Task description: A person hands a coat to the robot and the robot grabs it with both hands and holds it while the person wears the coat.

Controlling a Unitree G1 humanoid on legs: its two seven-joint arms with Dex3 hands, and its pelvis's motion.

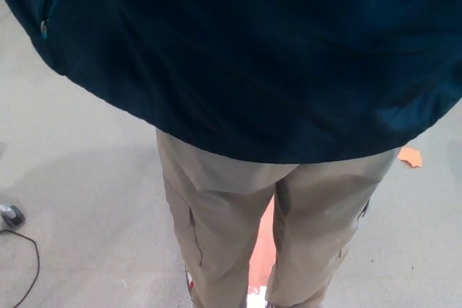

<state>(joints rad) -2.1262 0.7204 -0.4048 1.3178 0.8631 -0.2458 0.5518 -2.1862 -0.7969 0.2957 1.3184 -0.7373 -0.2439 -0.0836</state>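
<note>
Overhead, dark coat, khaki trousers below

Coat: we read no text, label or brand on it.
Trousers: we find no lettering.
Floor: we see no numbers or signs.
Orange marks: plain, we read nothing on them.

Person in dark teal coat, khaki trousers
</note>
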